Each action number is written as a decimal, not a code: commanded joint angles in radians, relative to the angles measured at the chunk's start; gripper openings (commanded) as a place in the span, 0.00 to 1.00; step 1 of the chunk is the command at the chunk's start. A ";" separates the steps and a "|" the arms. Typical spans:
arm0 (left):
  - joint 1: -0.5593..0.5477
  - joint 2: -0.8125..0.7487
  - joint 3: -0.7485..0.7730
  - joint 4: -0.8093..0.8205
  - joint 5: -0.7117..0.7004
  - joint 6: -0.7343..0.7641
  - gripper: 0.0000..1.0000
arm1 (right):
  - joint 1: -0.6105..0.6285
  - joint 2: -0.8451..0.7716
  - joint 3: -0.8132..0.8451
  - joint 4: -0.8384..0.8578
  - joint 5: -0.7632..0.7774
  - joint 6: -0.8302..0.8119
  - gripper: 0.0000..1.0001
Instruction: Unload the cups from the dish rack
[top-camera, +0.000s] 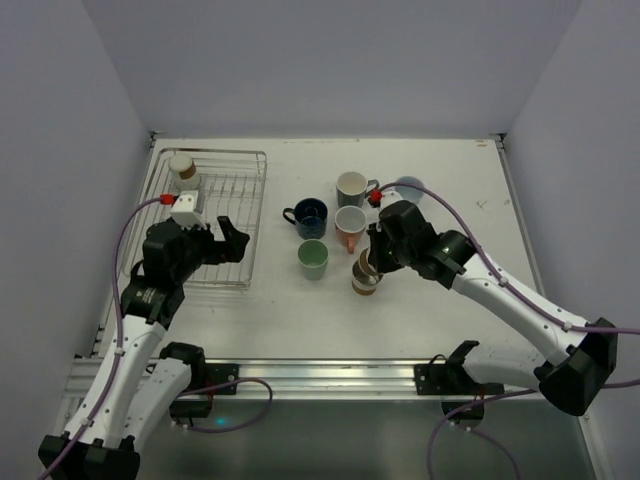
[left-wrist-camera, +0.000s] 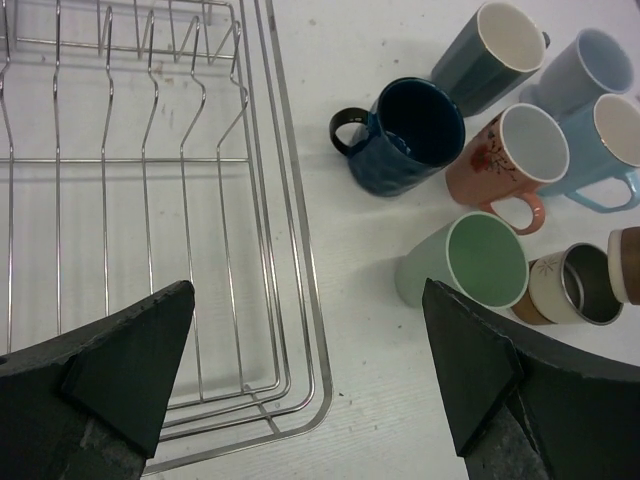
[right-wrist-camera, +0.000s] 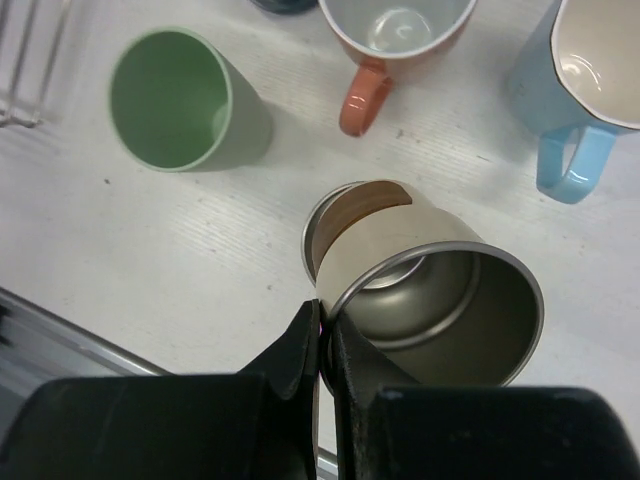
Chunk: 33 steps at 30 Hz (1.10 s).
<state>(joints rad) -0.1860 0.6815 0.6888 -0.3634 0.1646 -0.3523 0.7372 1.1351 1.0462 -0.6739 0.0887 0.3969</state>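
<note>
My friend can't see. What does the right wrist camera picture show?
The right gripper pinches the rim of a beige, steel-lined tumbler over another steel-rimmed cup. A mint green cup, salmon-pink mug and light blue mug stand nearby.

the white table (top-camera: 300, 305) bears a wire dish rack (top-camera: 225, 152) at left and a cluster of cups (top-camera: 350, 222) mid-table.

Cups (top-camera: 313, 258) stand grouped beside the silver dish rack (top-camera: 232, 200); one tumbler (top-camera: 183, 170) inside.
</note>
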 joint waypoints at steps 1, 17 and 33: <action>-0.003 0.000 0.000 -0.009 -0.056 0.050 1.00 | 0.033 0.063 0.083 -0.110 0.091 -0.047 0.00; -0.003 -0.031 -0.006 -0.011 -0.039 0.053 1.00 | 0.122 0.294 0.230 -0.242 0.195 -0.046 0.00; -0.001 0.010 0.037 -0.031 -0.146 0.021 1.00 | 0.146 0.355 0.313 -0.237 0.197 -0.092 0.56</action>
<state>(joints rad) -0.1860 0.6804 0.6857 -0.3859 0.0658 -0.3222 0.8772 1.5433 1.2968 -0.9031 0.2722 0.3439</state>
